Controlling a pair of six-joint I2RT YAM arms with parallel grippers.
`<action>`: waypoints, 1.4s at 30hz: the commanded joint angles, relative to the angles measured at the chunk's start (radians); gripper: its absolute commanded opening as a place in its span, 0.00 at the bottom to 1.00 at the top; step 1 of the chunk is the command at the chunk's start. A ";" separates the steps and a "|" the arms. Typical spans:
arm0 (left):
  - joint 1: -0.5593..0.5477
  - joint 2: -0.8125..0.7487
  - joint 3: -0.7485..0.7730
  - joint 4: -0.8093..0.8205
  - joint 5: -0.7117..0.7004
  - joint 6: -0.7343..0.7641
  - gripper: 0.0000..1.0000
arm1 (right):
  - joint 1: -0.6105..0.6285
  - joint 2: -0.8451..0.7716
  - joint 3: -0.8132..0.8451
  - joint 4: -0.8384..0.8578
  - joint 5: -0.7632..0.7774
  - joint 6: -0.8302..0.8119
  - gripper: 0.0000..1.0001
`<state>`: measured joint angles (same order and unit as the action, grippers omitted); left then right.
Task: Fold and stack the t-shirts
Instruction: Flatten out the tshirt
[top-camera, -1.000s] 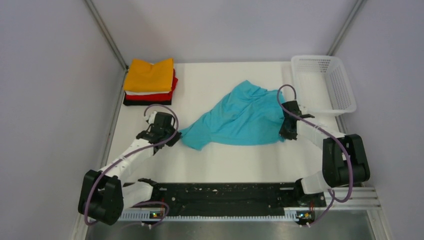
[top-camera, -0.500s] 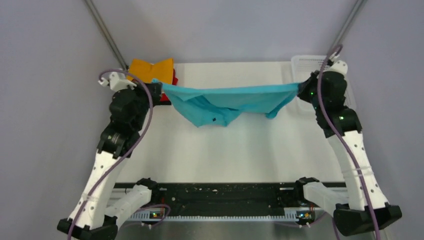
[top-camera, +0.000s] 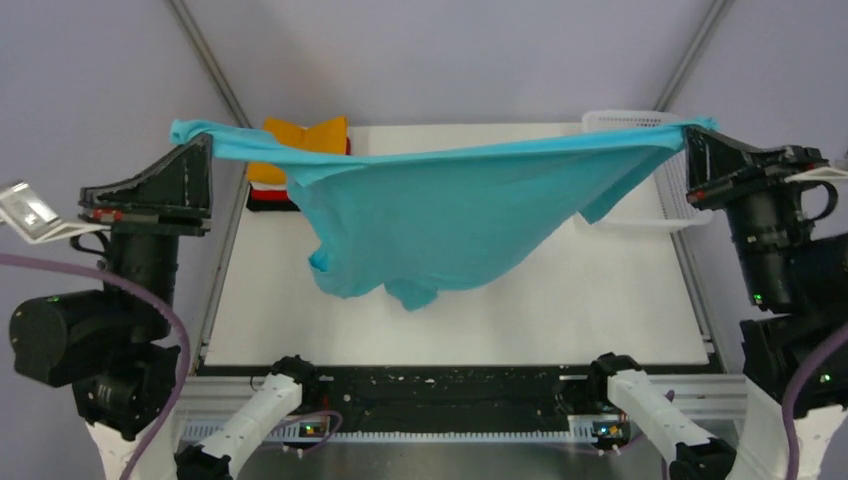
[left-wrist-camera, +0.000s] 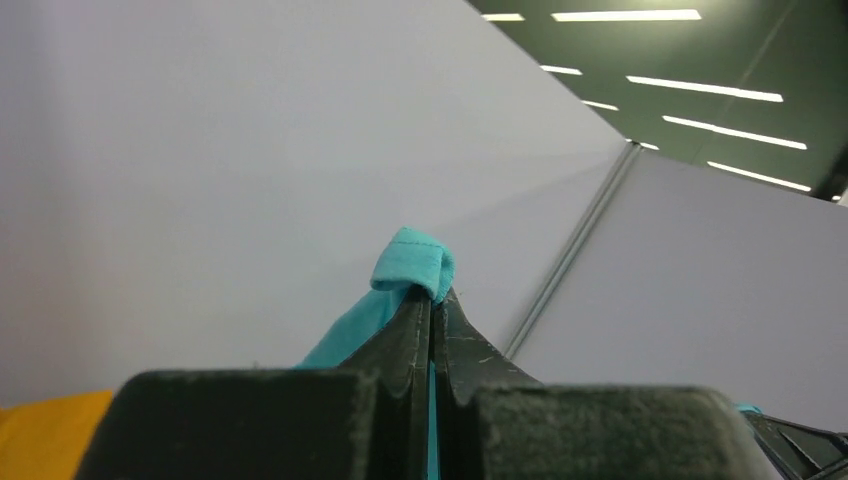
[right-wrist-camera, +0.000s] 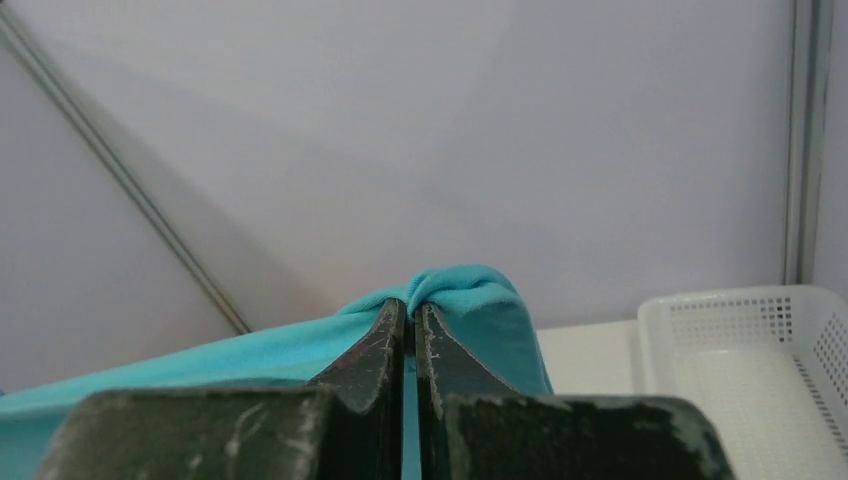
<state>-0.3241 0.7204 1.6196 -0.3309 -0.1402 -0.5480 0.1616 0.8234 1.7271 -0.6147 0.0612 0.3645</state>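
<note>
Turquoise t-shirt (top-camera: 440, 215) is hanging above the middle of the desk (top-camera: 600, 300), pulled taut because my left end effector (top-camera: 203, 150) and right end effector (top-camera: 693, 142) are each clenching one end, probably spreading it for folding. Folded shirts (top-camera: 315, 135) are waiting at the far left corner.
</note>
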 joint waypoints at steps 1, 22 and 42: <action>0.000 0.009 0.110 0.014 0.085 0.069 0.00 | -0.002 -0.050 0.059 -0.017 -0.044 -0.027 0.00; 0.007 0.398 -0.270 0.106 -0.292 0.079 0.00 | -0.003 -0.027 -0.594 0.012 0.209 0.149 0.00; 0.039 1.278 0.034 0.155 -0.204 0.172 0.00 | -0.004 0.658 -0.699 0.476 0.235 0.109 0.00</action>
<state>-0.2958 1.9099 1.4872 -0.2245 -0.3431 -0.4374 0.1612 1.3945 0.9184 -0.2367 0.2398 0.4911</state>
